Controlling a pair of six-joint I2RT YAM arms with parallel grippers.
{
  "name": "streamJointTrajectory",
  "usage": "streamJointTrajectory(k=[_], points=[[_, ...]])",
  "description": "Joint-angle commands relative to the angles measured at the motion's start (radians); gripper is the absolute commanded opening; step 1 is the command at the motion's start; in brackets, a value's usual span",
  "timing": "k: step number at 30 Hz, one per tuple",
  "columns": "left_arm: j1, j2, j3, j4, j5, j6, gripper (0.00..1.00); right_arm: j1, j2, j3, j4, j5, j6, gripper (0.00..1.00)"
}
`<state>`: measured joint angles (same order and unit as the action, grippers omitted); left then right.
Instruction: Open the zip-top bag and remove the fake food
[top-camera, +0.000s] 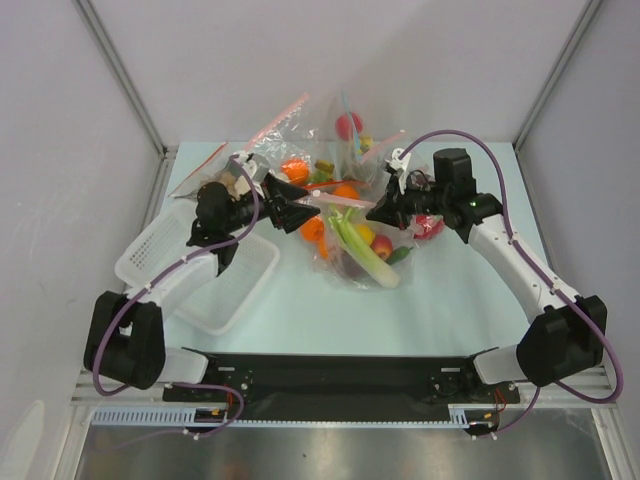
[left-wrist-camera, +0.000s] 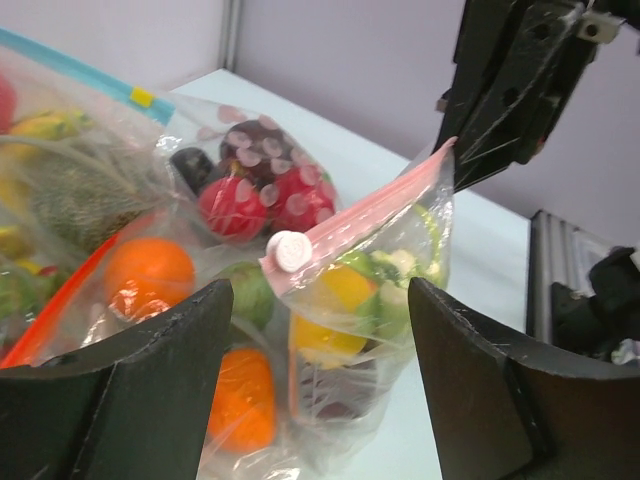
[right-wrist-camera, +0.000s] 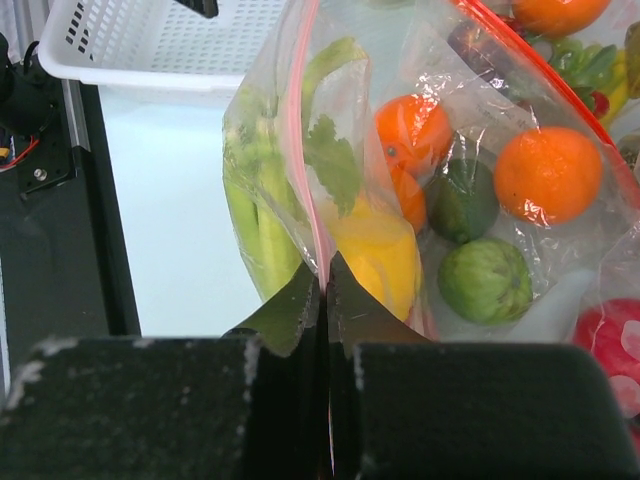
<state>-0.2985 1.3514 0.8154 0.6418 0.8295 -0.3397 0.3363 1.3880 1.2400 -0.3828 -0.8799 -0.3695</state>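
Zip-top bag (right-wrist-camera: 262, 215): right gripper (right-wrist-camera: 325, 287) jaws clamp its pink strip (right-wrist-camera: 304, 170); left gripper (left-wrist-camera: 320, 300) jaws apart.

White basket (top-camera: 150, 255) at left; blue-strip bag (top-camera: 345, 110) behind, contents unclear.

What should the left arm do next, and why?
Probably advance the left gripper and close it on the white slider: its jaws stand open with the slider just ahead between them, while the right gripper is shut on the zip-top bag's pink strip.
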Motion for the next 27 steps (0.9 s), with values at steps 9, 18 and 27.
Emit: streamJointTrajectory(k=[9,18,27], points=[[0.006,0.117,-0.042,0.394,0.103,-0.223,0.76,-0.003,-0.047,-0.002,0.045,-0.024,0.014,0.0],[0.004,0.164,-0.047,0.489,0.123,-0.283,0.73,-0.005,-0.055,-0.01,0.045,-0.021,0.017,0.0],[-0.002,0.193,-0.055,0.521,0.157,-0.315,0.52,-0.005,-0.061,-0.016,0.059,-0.022,0.027,0.0]])
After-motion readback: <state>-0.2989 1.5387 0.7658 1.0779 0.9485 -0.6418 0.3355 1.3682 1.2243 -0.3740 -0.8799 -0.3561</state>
